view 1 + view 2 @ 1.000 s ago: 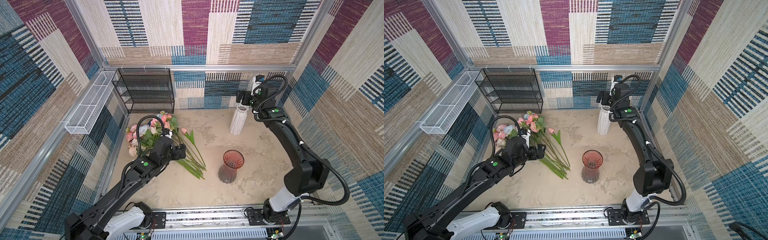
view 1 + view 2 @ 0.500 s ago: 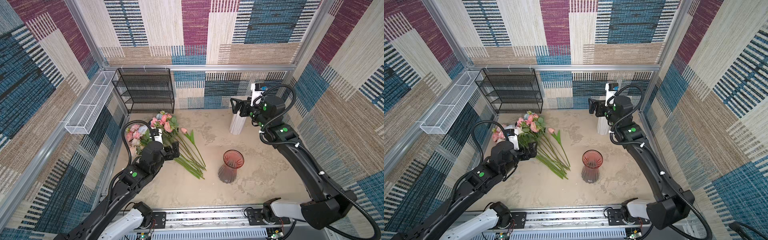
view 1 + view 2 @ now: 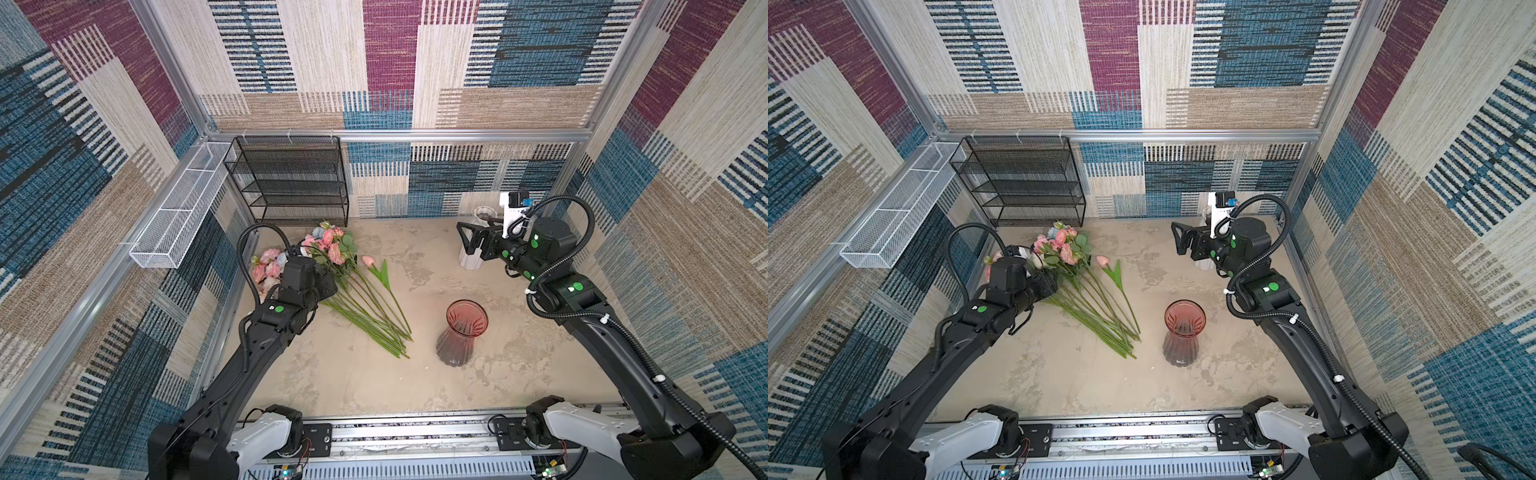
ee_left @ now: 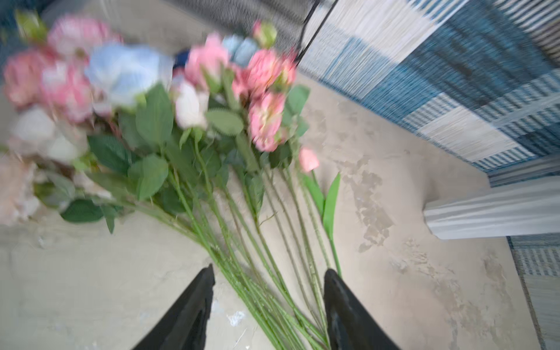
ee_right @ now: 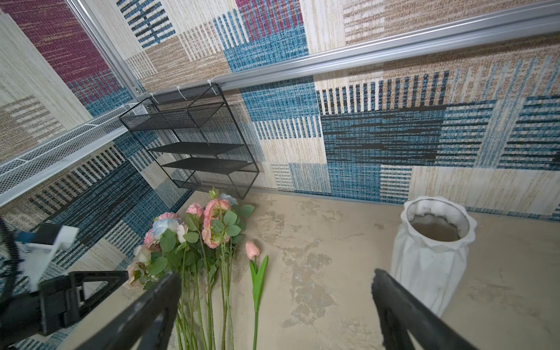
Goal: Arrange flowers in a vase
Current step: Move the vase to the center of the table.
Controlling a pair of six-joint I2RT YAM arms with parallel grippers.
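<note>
Far left of the red glass vase (image 3: pixel 461 332) and behind it, a black mesh shelf (image 3: pixel 291 183) stands against the back wall. The flowers (image 3: pixel 359 301) lie flat on the desk (image 3: pixel 332 382) to the left of that vase. Their pink, cream and pale blue heads point toward the shelf, and the green stem ends fan out near the vase's foot without touching it. Your left hand (image 4: pixel 269 274) sits low over the stems with its fingers apart and several stems running through the gap. You cannot tell whether a finger touches one. A short pink tulip (image 3: pixel 368 260) lies on the side of the bunch nearest the vase. The red vase stands upright. Behind it and to the right stands a white vase (image 5: pixel 431 260). Your right hand (image 5: pixel 275 280) hangs beside the white vase, fingers spread wide, holding nothing.
</note>
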